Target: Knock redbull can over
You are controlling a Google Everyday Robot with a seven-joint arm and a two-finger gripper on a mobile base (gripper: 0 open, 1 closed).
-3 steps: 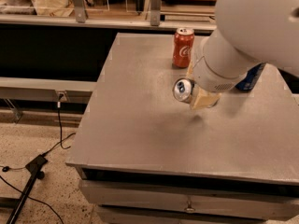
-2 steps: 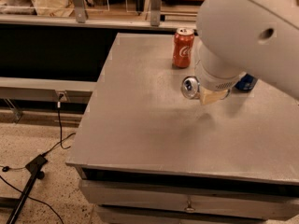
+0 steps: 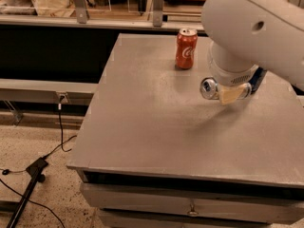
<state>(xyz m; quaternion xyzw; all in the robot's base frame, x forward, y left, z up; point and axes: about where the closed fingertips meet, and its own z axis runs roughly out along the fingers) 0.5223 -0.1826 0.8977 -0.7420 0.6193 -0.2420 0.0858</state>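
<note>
The redbull can is a slim silver can. It lies tipped on its side with its round top facing me, near the middle right of the grey table. My gripper is around the can's middle, under the big white arm. The arm hides most of the can's body. I cannot tell whether the can rests on the table or hangs in the gripper.
A red Coca-Cola can stands upright at the back of the table, left of the arm. A dark blue can shows partly behind the arm. A bench and a cable lie to the left on the floor side.
The arm and gripper have moved to the right across the table. The tipped redbull can has moved right with them.
</note>
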